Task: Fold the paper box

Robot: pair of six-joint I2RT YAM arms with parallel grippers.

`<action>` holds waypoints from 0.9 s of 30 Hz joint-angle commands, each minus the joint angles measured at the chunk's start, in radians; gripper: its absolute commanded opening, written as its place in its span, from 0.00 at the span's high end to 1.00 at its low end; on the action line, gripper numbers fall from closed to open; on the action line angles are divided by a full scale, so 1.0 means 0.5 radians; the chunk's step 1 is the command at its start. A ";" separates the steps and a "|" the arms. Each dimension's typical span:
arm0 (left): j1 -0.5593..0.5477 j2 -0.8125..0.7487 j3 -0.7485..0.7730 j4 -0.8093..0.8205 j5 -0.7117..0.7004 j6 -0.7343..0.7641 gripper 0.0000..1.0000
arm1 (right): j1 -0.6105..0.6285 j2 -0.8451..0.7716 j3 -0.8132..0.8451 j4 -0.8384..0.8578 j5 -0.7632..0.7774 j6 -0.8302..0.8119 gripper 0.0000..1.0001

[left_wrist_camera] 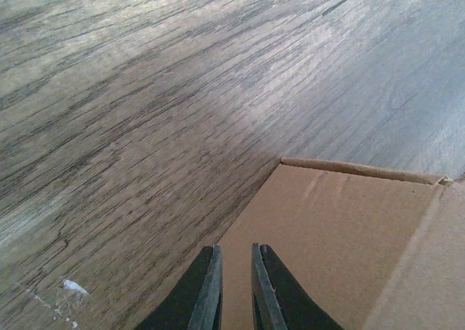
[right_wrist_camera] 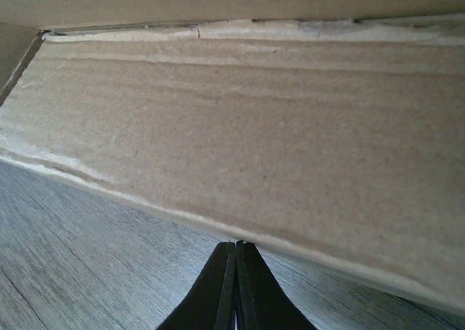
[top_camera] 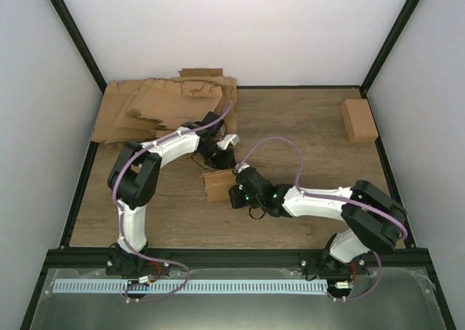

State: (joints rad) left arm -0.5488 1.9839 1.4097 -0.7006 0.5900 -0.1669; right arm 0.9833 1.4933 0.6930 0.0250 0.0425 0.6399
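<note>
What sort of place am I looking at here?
Probably a robot test cell: a wooden table walled in by white panels, a left arm and right arm bolted at its edge, and a cardboard heap.

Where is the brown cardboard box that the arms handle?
Top view: the brown cardboard box lies near the middle of the table, between the left gripper and the right gripper.

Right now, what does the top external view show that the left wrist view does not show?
Only the top external view shows the heap of flat cardboard sheets at the far left and a small carton at the far right. Only the left wrist view shows the narrow gap between the fingers of the left pincer. Both show the paper box on the wooden table.
</note>
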 commanded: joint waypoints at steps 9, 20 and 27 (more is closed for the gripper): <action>-0.053 -0.131 0.042 -0.095 -0.089 -0.019 0.72 | -0.023 -0.034 -0.019 0.142 -0.056 -0.117 0.93; -0.053 -0.401 0.183 -0.101 -0.553 -0.122 0.39 | -0.021 -0.356 -0.182 0.068 -0.234 -0.191 0.78; -0.051 -0.965 -0.185 -0.063 -0.986 -0.236 0.35 | -0.022 -0.505 -0.093 -0.139 -0.321 -0.355 0.72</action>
State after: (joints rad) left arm -0.5755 1.6550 1.4128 -0.7341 0.2405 -0.2436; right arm 0.9775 1.2892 0.5987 0.0296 -0.0841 0.5339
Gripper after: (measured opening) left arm 0.644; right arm 0.266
